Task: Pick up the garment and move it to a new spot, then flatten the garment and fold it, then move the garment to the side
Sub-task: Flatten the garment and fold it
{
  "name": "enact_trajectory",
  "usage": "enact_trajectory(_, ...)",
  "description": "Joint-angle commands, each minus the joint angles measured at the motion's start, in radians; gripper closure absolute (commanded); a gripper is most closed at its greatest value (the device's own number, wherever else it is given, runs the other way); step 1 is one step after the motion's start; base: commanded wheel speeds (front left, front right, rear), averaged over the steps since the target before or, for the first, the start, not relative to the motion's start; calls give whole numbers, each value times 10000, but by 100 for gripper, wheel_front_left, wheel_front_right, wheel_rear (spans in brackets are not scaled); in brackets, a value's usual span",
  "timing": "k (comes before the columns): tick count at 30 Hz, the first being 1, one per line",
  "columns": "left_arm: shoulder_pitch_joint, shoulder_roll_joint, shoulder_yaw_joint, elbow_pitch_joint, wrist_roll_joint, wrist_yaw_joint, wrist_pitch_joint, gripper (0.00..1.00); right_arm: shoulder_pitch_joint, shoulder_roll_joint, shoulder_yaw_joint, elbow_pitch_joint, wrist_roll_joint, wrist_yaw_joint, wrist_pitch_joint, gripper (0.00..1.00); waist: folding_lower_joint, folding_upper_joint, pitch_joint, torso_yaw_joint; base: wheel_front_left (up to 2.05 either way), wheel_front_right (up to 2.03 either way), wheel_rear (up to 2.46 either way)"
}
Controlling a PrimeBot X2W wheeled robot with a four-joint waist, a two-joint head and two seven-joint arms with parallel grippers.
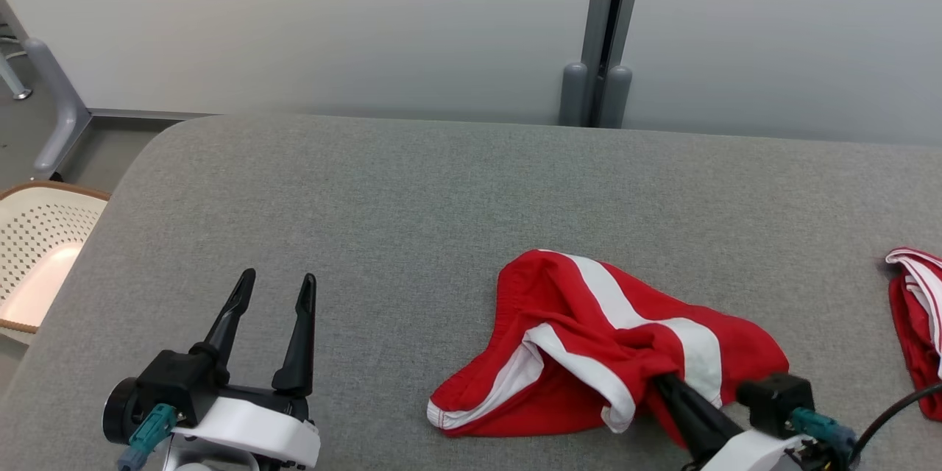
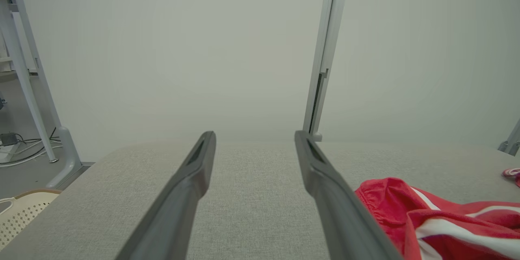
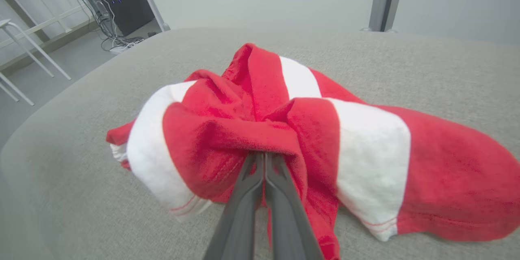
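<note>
The garment (image 1: pixel 603 342) is red with broad white stripes and lies crumpled on the grey table (image 1: pixel 412 199), right of centre near the front edge. My right gripper (image 1: pixel 662 383) reaches into its folds from the lower right and is shut on a bunch of red cloth; in the right wrist view the two fingers (image 3: pixel 262 183) press together with the garment (image 3: pixel 292 130) pinched at their tips. My left gripper (image 1: pixel 276 283) hovers open at the lower left, well apart from the cloth. Between its spread fingers (image 2: pixel 195 178) there is bare table, with the garment (image 2: pixel 438 219) off to the right.
A second red and white cloth (image 1: pixel 916 316) lies at the table's right edge. A perforated cream basket (image 1: pixel 40 250) stands beside the table's left side. Pale partition panels and a grey post (image 1: pixel 600 37) close off the back.
</note>
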Motion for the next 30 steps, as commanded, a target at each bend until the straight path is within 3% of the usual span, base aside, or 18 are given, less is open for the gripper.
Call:
enact_trajectory(1,-204,25,12,19,35,56,-44,0,-169,-67,-169,-106,-143,-1,61,100,0,0,46,-89,0,0,0)
enact_trajectory(5,-333,-30,-63,54,48,-8,-66,0,-503,-126,-1146,-275,-311,-1,279,100,0,0,306,-224,0,0,0)
enact_trajectory(11,-860,-142,-235,156,119,-192,-120,0,-1428,-69,-2376,520,111,-1,544,100,0,0,1005,-124,0,0,0)
enact_trajectory(21,-1671,-393,-350,567,299,-484,-262,0,-3015,-213,-2976,2850,719,-1,230,100,0,0,1950,87,0,0,0)
enact_trajectory(22,-1711,-408,-338,599,325,-506,-274,0,-3111,-195,-2943,2990,827,-1,135,70,0,0,1976,75,0,0,0)
enact_trajectory(23,-1722,-412,-320,633,359,-520,-283,0,-3164,-221,-2900,3111,866,-1,54,19,0,0,1989,54,0,0,0)
enact_trajectory(24,-1722,-408,-300,665,359,-521,-294,0,-3207,-247,-2900,3204,934,-1,-53,0,0,0,1991,16,0,0,0)
enact_trajectory(30,-1654,-396,-164,799,413,-501,-307,0,-3023,-525,-2936,3030,931,-1,-984,0,0,0,1714,-229,0,0,0)
